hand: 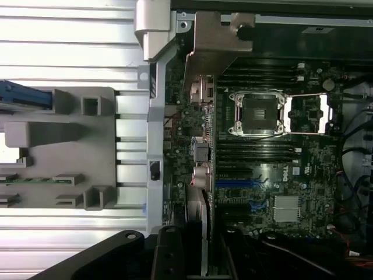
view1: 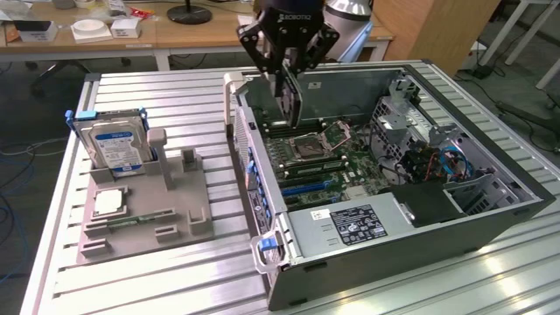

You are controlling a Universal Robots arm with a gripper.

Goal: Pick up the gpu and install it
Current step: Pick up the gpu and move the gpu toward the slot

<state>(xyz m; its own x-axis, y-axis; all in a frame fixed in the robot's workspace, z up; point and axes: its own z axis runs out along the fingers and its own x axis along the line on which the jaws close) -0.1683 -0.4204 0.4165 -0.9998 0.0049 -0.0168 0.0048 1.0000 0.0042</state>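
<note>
Clearly the hand (view1: 289, 71), partly closed, grips the gpu (view1: 290, 102) above the motherboard (view1: 326, 157); keeping it upright seems key.

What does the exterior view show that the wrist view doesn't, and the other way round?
Exterior view: the power supply with its label, and desks behind the table. Wrist view: silver connector blocks along the motherboard edge. Both: the fingers shut on the gpu, held upright over the board, plus the CPU socket and the grey holder.
</note>
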